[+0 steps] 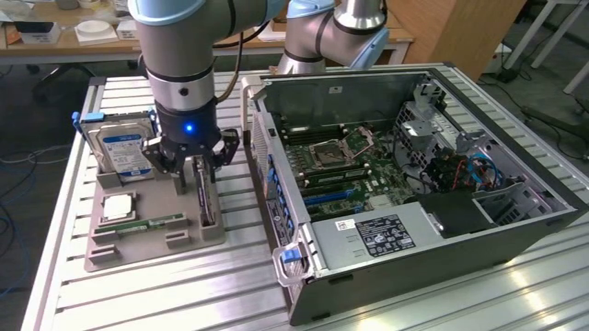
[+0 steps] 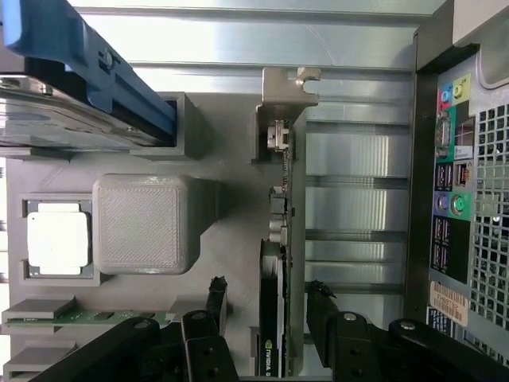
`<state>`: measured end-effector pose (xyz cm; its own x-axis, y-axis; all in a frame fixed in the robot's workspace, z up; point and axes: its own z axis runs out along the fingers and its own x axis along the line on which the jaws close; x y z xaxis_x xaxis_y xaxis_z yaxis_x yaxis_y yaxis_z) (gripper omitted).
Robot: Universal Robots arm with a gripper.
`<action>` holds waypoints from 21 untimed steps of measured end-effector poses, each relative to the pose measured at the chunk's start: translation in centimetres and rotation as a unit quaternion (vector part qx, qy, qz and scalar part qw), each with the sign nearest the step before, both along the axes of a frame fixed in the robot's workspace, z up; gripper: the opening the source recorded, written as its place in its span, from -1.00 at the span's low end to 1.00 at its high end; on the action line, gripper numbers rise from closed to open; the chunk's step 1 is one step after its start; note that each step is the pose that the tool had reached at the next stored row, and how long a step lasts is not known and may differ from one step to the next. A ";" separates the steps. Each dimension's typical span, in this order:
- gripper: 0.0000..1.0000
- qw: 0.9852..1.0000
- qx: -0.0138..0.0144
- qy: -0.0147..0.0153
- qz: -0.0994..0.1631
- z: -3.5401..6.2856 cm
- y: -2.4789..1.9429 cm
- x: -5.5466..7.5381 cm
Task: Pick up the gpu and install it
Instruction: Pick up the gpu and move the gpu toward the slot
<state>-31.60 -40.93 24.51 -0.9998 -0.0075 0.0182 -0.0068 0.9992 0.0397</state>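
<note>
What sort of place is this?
Probably a robotics lab bench for PC assembly: an open black desktop computer case on a ribbed aluminium table, and a grey plastic parts tray beside it.

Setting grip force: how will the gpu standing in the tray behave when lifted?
Probably stiff: the gpu is a flat board backed by a cooler shroud. Standing on its thin edge in the gray tray, it may tip sideways once out of its slot. The open gripper straddles its faces; small board components there look fragile.
</note>
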 end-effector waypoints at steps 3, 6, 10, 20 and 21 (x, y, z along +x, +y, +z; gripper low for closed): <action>0.06 1.000 0.000 0.000 0.000 -0.11 -0.04 0.0; 0.06 1.000 0.000 0.000 -0.001 -0.60 -0.14 0.0; 0.06 1.000 0.000 0.000 -0.003 -1.28 -0.17 0.1; 0.06 1.000 0.000 0.000 -0.004 -2.75 -0.17 0.2; 0.06 1.000 0.000 0.000 -0.004 -2.75 -0.18 0.2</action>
<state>-31.45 -41.10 21.76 -0.9998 0.0000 0.0182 0.0007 0.9992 0.0397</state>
